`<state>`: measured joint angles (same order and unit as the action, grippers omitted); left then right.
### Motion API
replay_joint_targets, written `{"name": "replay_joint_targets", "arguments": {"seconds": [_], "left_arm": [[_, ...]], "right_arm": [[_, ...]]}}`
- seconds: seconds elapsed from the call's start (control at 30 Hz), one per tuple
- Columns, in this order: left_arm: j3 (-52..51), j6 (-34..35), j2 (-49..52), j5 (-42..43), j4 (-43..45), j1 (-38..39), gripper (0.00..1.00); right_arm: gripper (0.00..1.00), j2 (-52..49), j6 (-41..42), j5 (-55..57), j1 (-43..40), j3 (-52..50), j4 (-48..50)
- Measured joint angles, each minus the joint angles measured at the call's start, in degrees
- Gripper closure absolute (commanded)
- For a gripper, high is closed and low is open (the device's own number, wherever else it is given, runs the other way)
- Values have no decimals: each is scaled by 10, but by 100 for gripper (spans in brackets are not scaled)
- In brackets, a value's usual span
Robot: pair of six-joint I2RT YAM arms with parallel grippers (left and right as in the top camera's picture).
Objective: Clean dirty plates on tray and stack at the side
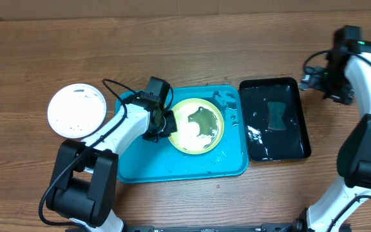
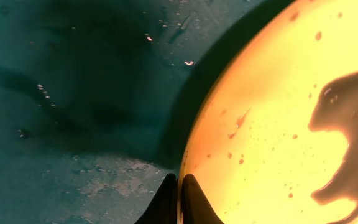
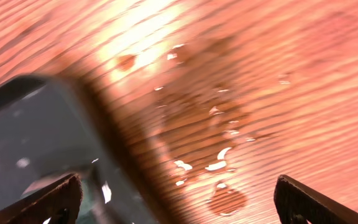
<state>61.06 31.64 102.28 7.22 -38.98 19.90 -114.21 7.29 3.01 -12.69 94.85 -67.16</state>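
1. The turquoise tray [image 1: 140,166] lies at the centre of the wooden worktop [image 1: 192,45], streaked with water. In its upper middle sits 1 yellow-green plate [image 1: 190,138]. A dark smear [image 1: 203,119] is pooled across the plate's upper half, with small specks around it.
2. The left pincer [image 2: 179,190] is at the plate's left rim. In the left wrist view its 2 fingertips [image 2: 196,205] are pinched almost together at the bottom centre of the frame. The plate's edge runs into the slit between them, so the pincer appears clamped on the rim. This grip is probably for lifting the plate.
3. The right pincer [image 3: 179,202] is spread wide and holds nothing. Its fingers [image 3: 303,202] show only at the bottom corners of the right wrist view. Beneath it is wet wood dotted with droplets [image 3: 216,165].
4. The black tray [image 1: 269,82] sits just right of the turquoise tray; whether they touch cannot be told. It holds shallow water and a dark rectangular pad [image 1: 277,116], likely the wiping sponge, though that is not certain. In the overhead view the right arm is at the upper right, just beyond this tray. The empty, wide pincer is moving, while the pad lies in the tray.
5. The white plate [image 1: 77,111] lies alone on the worktop at the left of the frame, off the turquoise tray. It has a few dark specks near its upper edge. It looks like the start of the side stack. Only 2 plates are visible.
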Motion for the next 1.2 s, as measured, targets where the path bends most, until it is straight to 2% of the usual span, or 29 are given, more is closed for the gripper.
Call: {"name": "replay_joint_targets", "arguments": {"seconds": [0.23,0.4,0.77,0.97,1.2], "left_arm": [[1,0,0,-2,-3,4,96],[23,-3,1,-4,-53,4,96],[217,-5,2,-13,-189,4,96],[290,-5,2,-20,-181,24,96],[303,-7,2,-68,-105,105,96]], "right_arm": [[0,0,0,0,-38,0,27],[0,0,1,0,-42,0,44],[0,0,2,0,-42,0,51],[0,0,2,0,-42,0,50],[0,0,2,0,-42,0,50]]}}
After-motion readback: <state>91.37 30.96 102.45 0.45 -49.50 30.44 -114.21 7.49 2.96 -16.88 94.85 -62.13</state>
